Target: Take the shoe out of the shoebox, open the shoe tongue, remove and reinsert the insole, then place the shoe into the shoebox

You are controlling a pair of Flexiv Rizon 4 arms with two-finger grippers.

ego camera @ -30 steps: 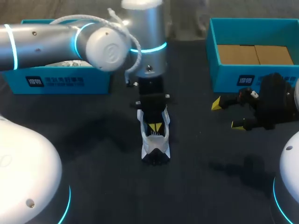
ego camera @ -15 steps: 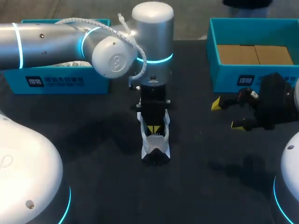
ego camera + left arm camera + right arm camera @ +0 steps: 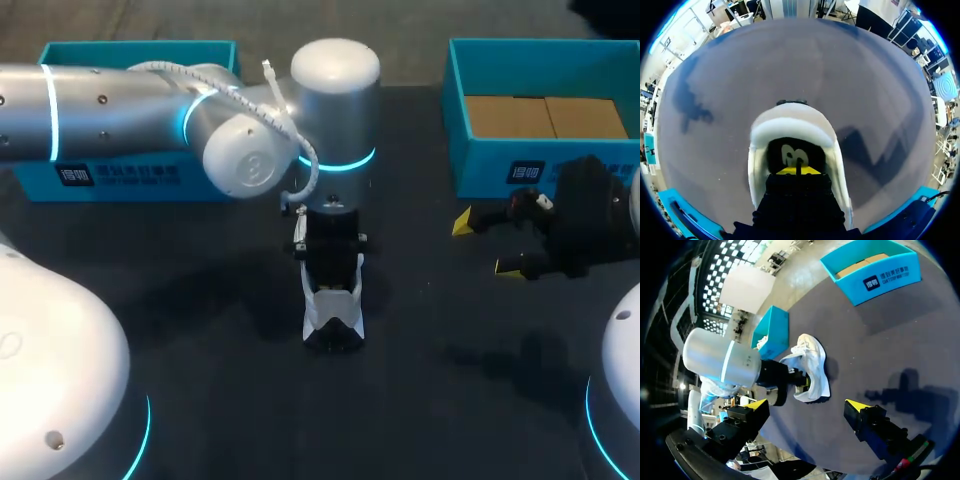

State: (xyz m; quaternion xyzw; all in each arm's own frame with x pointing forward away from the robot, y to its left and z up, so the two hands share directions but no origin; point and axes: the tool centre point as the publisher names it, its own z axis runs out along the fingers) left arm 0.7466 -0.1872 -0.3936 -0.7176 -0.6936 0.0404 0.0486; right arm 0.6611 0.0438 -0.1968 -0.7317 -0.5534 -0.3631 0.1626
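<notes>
The shoe [image 3: 333, 310] is stood upright on the dark tabletop [image 3: 450, 380], between the two blue shoeboxes and well apart from both, its heel turned toward the robot. The left hand [image 3: 797, 170] is sunk into the shoe's opening from above. In the left wrist view its yellow tips are seen drawn close together just over the heel end of the insole [image 3: 792, 152]. Whether the insole's edge is pinched between them cannot be told.

The step in hand is judged to be the reinsertion of the insole. The push is best made on the insole alone, without the lining or collar being caught. The push should be kept slow and directed down and forward along the shoe's length, so that the insole is pressed in rather than the whole shoe being shifted with it.

The shoe is light and is not pinned down, so a hold on its toe or side would be well supplied by the right hand [image 3: 485, 245]. That hand is held with its fingers spread wide, empty, above the tabletop just in front of the right shoebox [image 3: 455, 110]. If the shoe is seen to slide with the insole, the push should be paused and the hand reset.
</notes>
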